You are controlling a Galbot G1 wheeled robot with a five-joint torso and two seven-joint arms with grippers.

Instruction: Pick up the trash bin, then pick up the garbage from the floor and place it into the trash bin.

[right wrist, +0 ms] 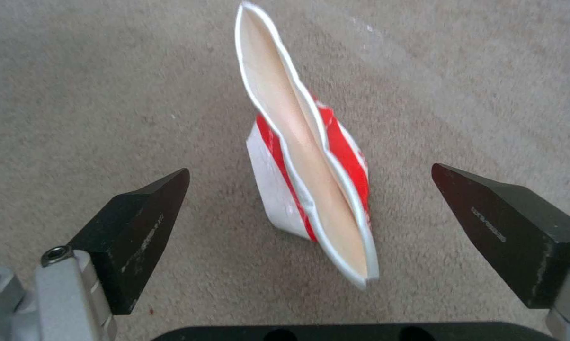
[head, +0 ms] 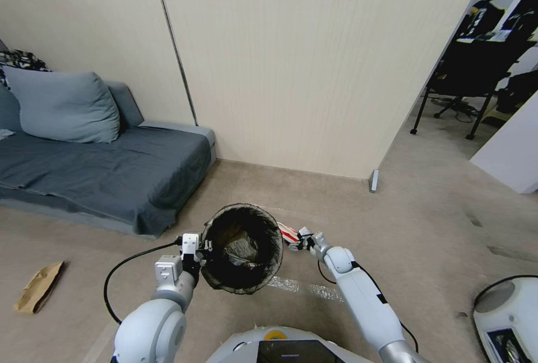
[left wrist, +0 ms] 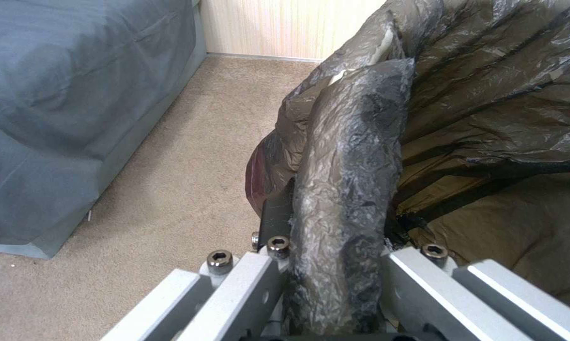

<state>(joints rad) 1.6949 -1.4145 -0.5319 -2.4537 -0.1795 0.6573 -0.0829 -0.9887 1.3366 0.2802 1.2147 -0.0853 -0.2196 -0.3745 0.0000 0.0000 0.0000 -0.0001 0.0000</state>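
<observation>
small printed marking on each black fingertip (right wrist: 143,222) of the right claw (right wrist: 310,227), too small to read

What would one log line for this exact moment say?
left gripper: shut on trash bin rim, bin held up | right gripper: open, straddling crushed cup on carpet | brown paper bag: still on floor

This looks like a room in an office. A soft grey sofa (head: 106,175) with a pillow (head: 61,105) stands by the wall (head: 314,60). Carpet (head: 426,223) covers the floor.
</observation>
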